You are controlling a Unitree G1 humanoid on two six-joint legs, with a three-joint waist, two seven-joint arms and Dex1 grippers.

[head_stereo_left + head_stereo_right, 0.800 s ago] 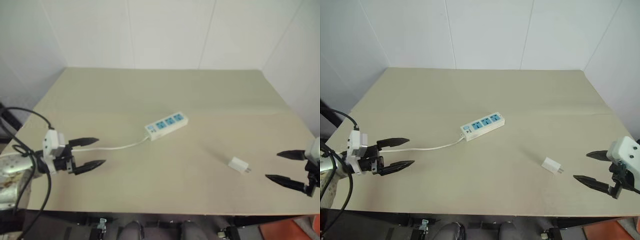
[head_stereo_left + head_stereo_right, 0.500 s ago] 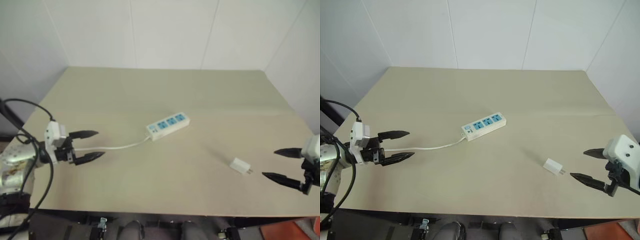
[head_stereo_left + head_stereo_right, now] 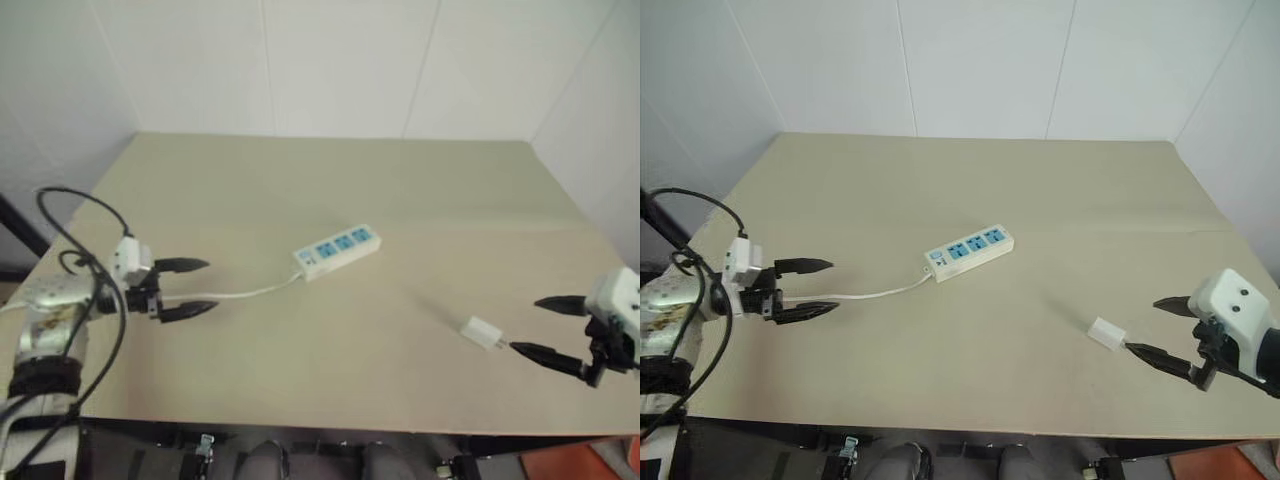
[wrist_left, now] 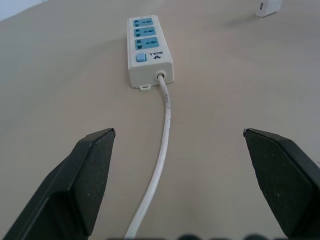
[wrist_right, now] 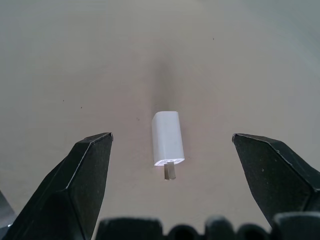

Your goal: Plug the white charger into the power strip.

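Observation:
The power strip [image 3: 337,249] is a white bar with blue sockets, lying at an angle in the middle of the beige table. Its thin white cord [image 3: 240,294] trails toward my left gripper [image 3: 205,286], which hovers open over the cord, fingers aimed along it at the strip [image 4: 149,50]. The white charger [image 3: 482,332] lies on its side right of centre, its prongs pointing toward my right gripper [image 3: 525,324]. That gripper is open just beyond the prongs, and in its wrist view the charger [image 5: 167,138] lies centred between its fingers.
The beige table [image 3: 400,180] runs back to white walls on the far side and on both sides. Its front edge lies just below both grippers. Black cables [image 3: 70,220] loop around my left arm.
My left gripper has moved inward along the cord toward the strip. My right gripper has slid left, closing in on the charger's prongs. Strip and charger have stayed put.

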